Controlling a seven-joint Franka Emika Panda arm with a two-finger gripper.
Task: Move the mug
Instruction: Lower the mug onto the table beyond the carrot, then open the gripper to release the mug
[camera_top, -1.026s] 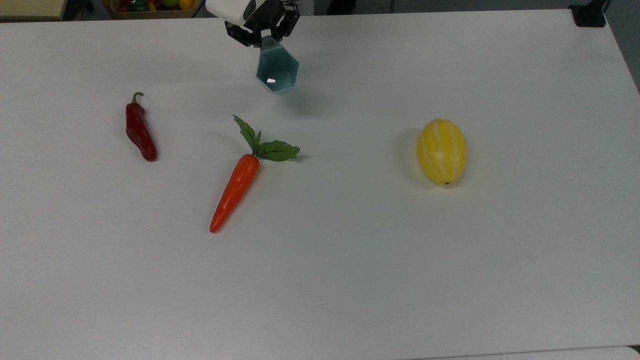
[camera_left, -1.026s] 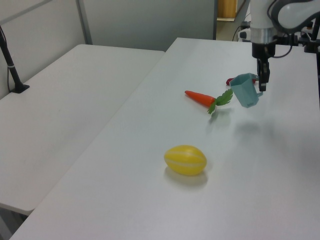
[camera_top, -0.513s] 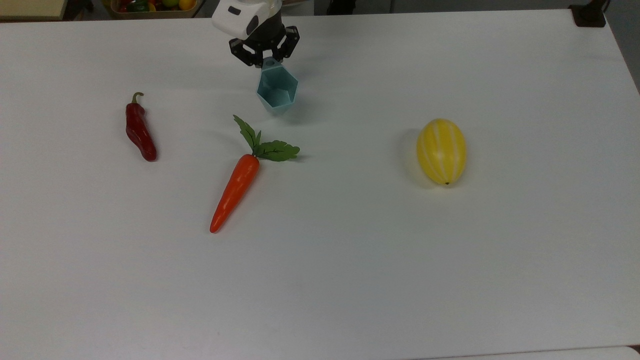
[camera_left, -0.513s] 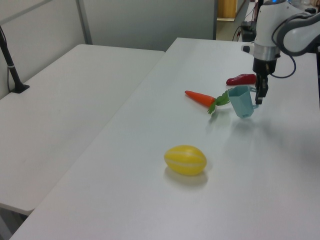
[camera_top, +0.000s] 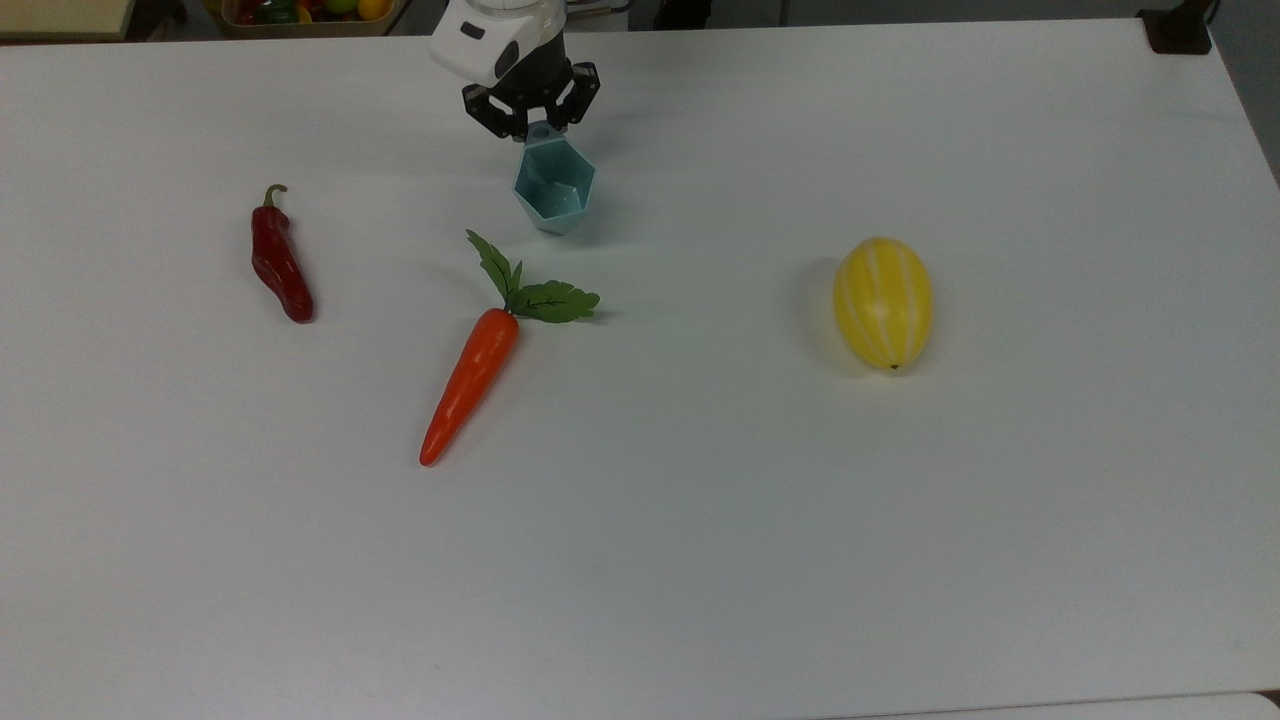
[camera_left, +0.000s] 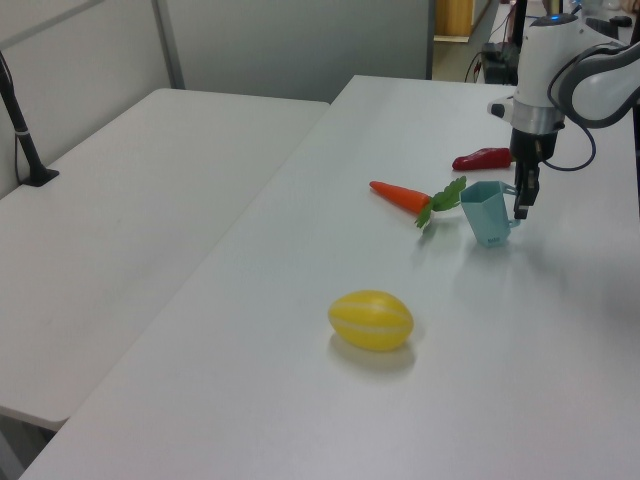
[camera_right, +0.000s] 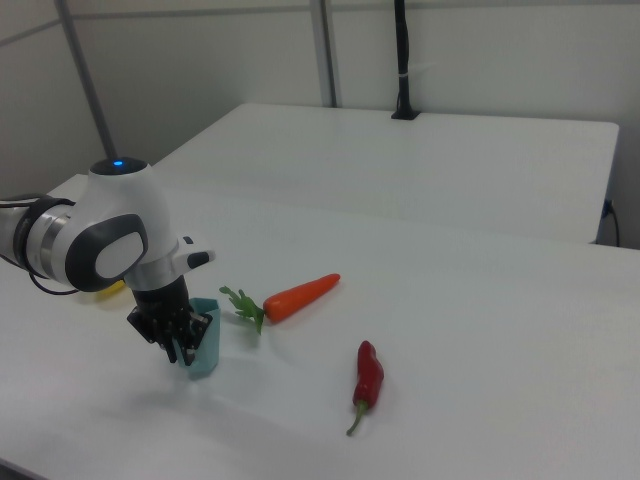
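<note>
The pale teal mug is held tilted, low at the white table, just above the carrot's leaves in the top view. My gripper is shut on its small tab handle, at the mug's far rim. In the left view the mug is held tilted, with the gripper at its right side. In the right view the gripper partly hides the mug.
An orange carrot with green leaves lies close below the mug in the top view. A red chili is at the top view's left, a yellow striped melon at its right. A basket of fruit sits beyond the far edge.
The gripper has come down with the mug. The mug hung tilted above the table one second ago and now is low at the surface, still held tilted.
</note>
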